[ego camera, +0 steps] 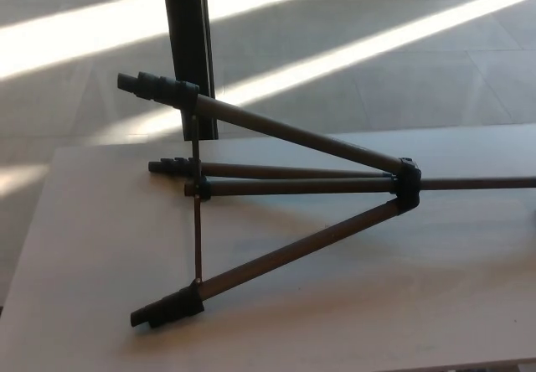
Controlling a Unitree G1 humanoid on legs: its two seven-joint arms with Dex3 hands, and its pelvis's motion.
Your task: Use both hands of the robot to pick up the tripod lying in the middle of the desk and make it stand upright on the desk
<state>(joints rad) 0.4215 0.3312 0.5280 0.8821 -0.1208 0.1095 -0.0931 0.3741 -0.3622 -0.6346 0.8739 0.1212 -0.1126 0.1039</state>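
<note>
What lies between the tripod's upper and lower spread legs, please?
In the head view, two more tubes lie side by side between the upper leg and the lower leg, with a thin brace crossing near the feet; otherwise bare desk.

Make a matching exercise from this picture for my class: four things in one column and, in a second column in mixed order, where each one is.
Things:
1. tripod
2. hub joining the tripod legs
3. dark post
4. black leg feet

Places:
A. standing on the floor beyond the desk
B. at the left ends of the legs
C. lying on its side across the desk
D. toward the right of the desk

Pairs: 1-C, 2-D, 3-A, 4-B
</note>
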